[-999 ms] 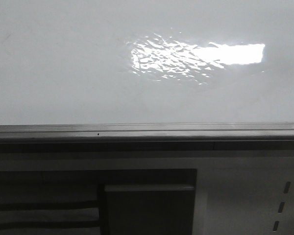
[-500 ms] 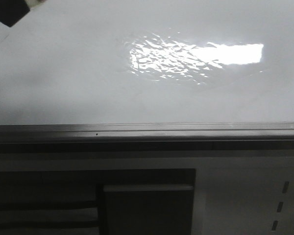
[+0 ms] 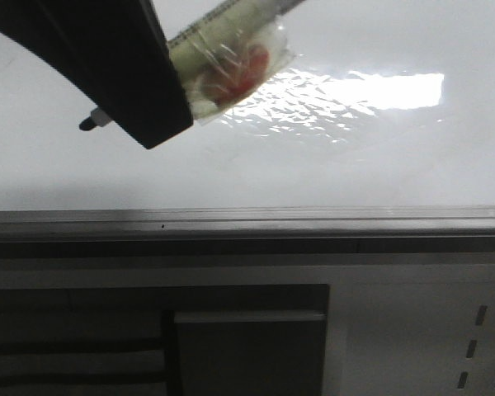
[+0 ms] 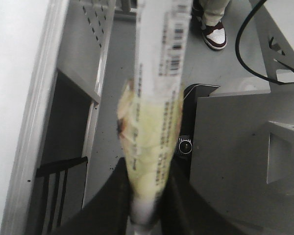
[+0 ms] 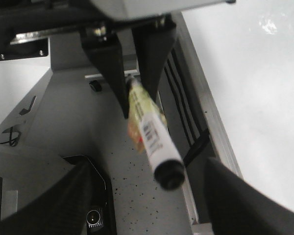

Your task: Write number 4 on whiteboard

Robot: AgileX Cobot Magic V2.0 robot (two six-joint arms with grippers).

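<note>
The glossy whiteboard fills the upper front view, with a bright rippled reflection. My left gripper reaches in from the top left, shut on a marker wrapped in yellowish tape with a red patch. The marker's dark tip sticks out beside the black finger, in the air, clear of the board. In the left wrist view the marker runs up from between the left gripper. My right gripper stands open; the marker's capped end points toward it. The number 4 is out of view.
A grey metal rail runs along the board's lower edge. Below it are a white perforated panel and dark slotted shelving. A person's shoe and a black cable are on the floor.
My left gripper has come into the front view from the top left, moving right over the board with the marker in it.
</note>
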